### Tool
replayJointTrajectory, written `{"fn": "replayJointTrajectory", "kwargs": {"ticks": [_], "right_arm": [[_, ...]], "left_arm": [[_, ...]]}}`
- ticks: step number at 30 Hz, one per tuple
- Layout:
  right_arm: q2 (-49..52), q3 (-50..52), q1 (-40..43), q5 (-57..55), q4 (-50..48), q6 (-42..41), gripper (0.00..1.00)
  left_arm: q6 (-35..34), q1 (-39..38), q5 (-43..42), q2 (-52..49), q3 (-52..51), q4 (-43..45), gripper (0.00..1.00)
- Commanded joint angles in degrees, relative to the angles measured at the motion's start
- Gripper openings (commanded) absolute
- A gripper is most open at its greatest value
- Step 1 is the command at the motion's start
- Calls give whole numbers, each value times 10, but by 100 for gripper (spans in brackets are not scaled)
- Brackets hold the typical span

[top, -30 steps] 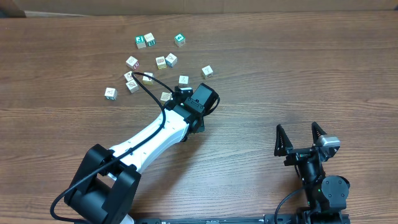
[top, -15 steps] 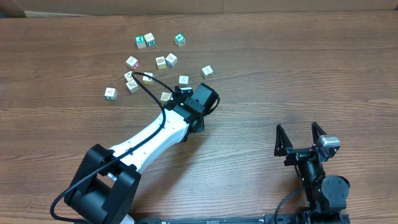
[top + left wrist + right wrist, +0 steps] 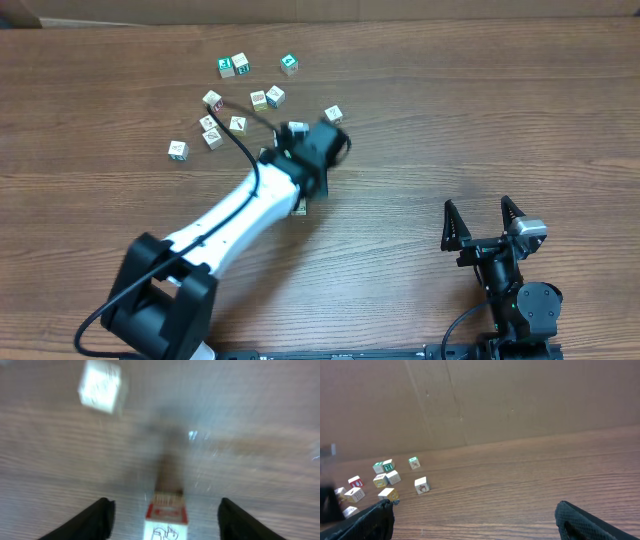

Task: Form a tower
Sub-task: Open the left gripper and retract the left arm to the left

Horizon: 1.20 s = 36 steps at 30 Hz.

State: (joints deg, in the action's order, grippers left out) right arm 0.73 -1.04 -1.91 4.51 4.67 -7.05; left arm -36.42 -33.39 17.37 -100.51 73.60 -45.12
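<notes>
In the left wrist view the tower [image 3: 166,519] is a blurred narrow column of pale cubes with a red-printed face and a small drawing. It stands between the dark fingers [image 3: 97,519] of my left gripper [image 3: 166,506], with a clear gap on each side. The jaws are open and touch nothing. From overhead the left gripper [image 3: 306,172] hangs over the column, and only a pale corner of the tower [image 3: 299,208] shows past the arm. My right gripper [image 3: 484,216] rests open and empty near the front right, also shown as the right gripper [image 3: 482,522].
Several loose cubes [image 3: 237,124] lie scattered on the far left part of the wooden table [image 3: 480,110], among them one cube [image 3: 333,115] just right of the left wrist. Another loose cube [image 3: 100,386] lies ahead of the left gripper. A cardboard wall [image 3: 520,400] backs the table.
The left gripper's jaws have spread apart off the column's top cube. The left wrist has shifted up and toward the far side. The right arm has not moved.
</notes>
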Motion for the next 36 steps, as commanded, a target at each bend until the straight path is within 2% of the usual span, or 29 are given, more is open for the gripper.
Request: {"fn": "replayJointTrajectory", "kwargs": {"ticks": [1, 6, 9, 15, 20, 36], "right_arm": [[-6, 6, 2, 3, -3, -2, 100], [-6, 6, 2, 3, -3, -2, 100], [-6, 6, 2, 3, -3, -2, 100], [-6, 6, 2, 3, -3, -2, 100], [-6, 6, 2, 3, -3, -2, 100], [-6, 6, 2, 3, -3, -2, 100]], "left_arm": [[74, 42, 12, 23, 122, -19, 69], [143, 108, 11, 23, 274, -34, 70], [177, 151, 12, 23, 314, -8, 73], [178, 238, -6, 9, 315, -1, 77], [178, 283, -22, -35, 315, -27, 100], [176, 384, -24, -202, 315, -103, 100]]}}
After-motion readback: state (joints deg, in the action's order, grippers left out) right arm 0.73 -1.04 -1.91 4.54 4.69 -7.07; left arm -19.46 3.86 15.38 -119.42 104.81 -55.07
